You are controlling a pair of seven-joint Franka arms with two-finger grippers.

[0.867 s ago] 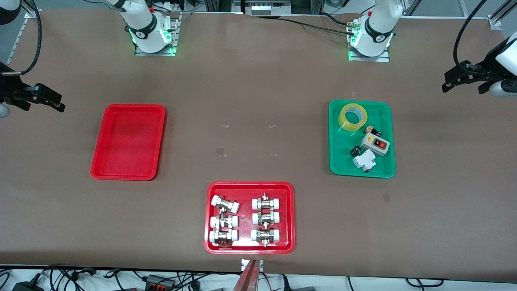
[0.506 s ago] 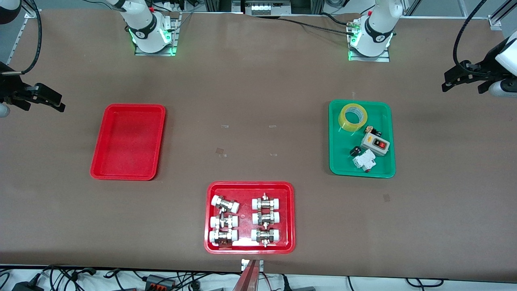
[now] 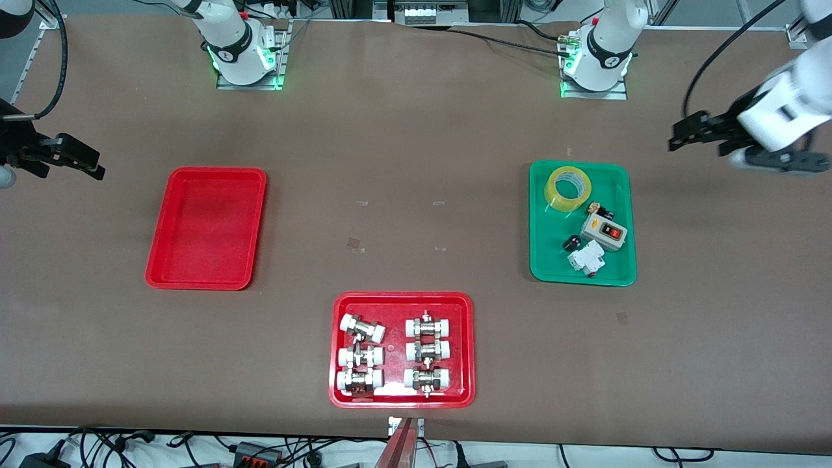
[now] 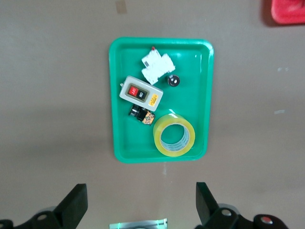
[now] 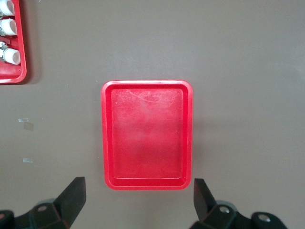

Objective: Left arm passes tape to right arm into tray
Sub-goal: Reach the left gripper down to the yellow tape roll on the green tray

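yellow translucent tape (image 3: 567, 188) roll lies flat in green tray (image 3: 541, 263).

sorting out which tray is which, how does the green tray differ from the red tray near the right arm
The green tray holds the tape, a switch box and small parts; the red tray holds nothing. The green one lies toward the left arm's end of the table, the red one toward the right arm's end. Both are shallow rounded rectangles of similar size.

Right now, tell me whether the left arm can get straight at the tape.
Probably yes. The tape lies uncovered in the green tray, apart from the other parts, and the left pincer is open with nothing between them.
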